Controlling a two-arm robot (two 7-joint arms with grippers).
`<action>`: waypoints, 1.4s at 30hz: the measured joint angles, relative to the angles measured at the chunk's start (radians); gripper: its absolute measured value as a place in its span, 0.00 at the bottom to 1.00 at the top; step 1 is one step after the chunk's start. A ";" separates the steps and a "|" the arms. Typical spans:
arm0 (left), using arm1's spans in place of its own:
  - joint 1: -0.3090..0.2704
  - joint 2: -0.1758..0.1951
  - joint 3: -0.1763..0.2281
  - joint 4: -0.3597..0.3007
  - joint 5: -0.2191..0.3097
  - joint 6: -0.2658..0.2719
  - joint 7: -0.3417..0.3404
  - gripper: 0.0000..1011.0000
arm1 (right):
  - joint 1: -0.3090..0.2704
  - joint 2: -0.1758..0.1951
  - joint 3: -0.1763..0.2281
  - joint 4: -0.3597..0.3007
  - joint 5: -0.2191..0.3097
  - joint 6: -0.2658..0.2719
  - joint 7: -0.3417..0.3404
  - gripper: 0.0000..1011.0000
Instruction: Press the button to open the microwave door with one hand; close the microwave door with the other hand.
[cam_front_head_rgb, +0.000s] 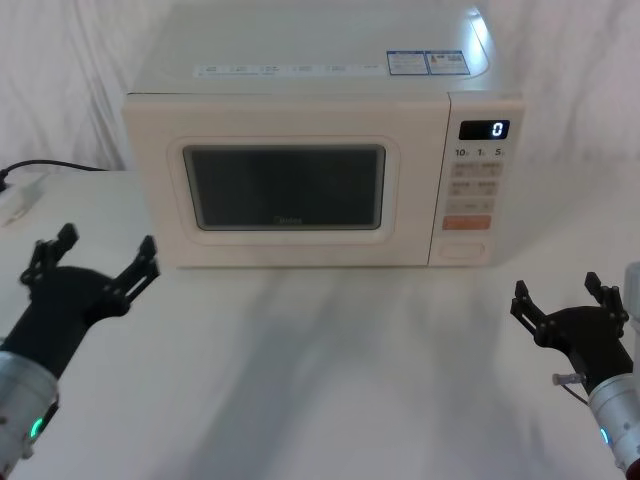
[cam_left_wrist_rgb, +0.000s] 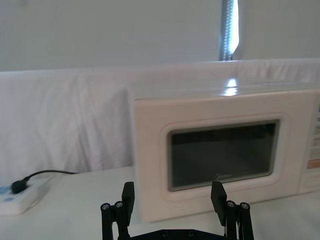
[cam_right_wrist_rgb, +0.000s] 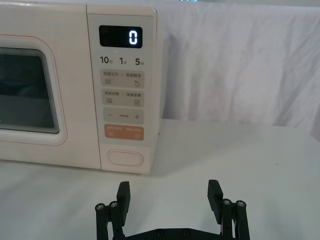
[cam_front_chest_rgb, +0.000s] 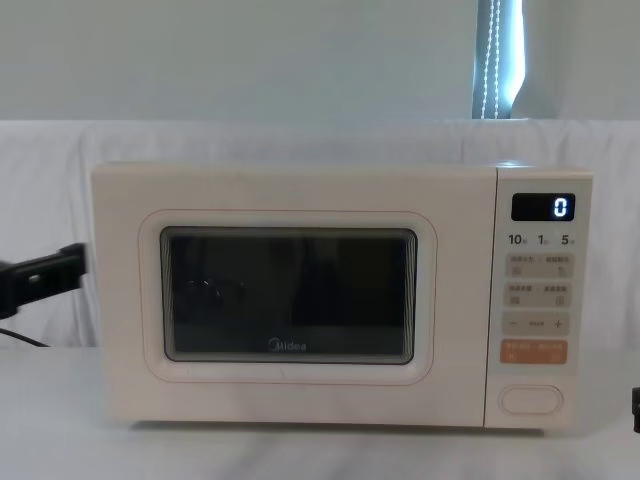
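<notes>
A white power strip (cam_left_wrist_rgb: 17, 199) with a black plug and cable lies at the far left of the white-draped table (cam_front_head_rgb: 330, 370), well apart from the cream microwave that stands square at the back. Nearer the front edge, the left gripper (cam_front_head_rgb: 92, 258) hovers above the table, just left of the microwave's front corner, its black jaws spread wide and holding nothing; from the left wrist view the two fingers (cam_left_wrist_rgb: 128, 196) frame the lower part of the door without touching it. The microwave door (cam_front_head_rgb: 285, 190) is shut flush with the body, its dark rounded window and small logo facing the room, nothing standing between it and either arm. To its right runs the narrow control panel (cam_front_head_rgb: 476, 180), the display (cam_front_head_rgb: 484, 129) lit with a single "0", small cream keys below, then an orange bar-shaped key (cam_front_head_rgb: 467, 223). The button (cam_front_head_rgb: 461, 250), a cream pill with an outlined rim, sits at the very foot of that panel, unpressed and untouched. Farther right and closer to the front, the right gripper (cam_front_head_rgb: 570, 296) hangs over bare cloth, near the panel's corner but clear of it, jaws likewise wide apart and empty.
</notes>
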 joint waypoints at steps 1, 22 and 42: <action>0.010 -0.001 -0.009 0.001 -0.001 -0.008 0.004 0.99 | 0.000 0.000 0.000 0.000 0.000 0.000 0.000 0.99; 0.091 -0.057 -0.068 0.079 0.027 -0.085 0.047 0.99 | 0.000 0.000 0.000 0.000 0.000 0.000 0.000 0.99; 0.091 -0.059 -0.068 0.082 0.029 -0.086 0.049 0.99 | 0.000 0.000 0.000 0.000 0.000 0.000 0.000 0.99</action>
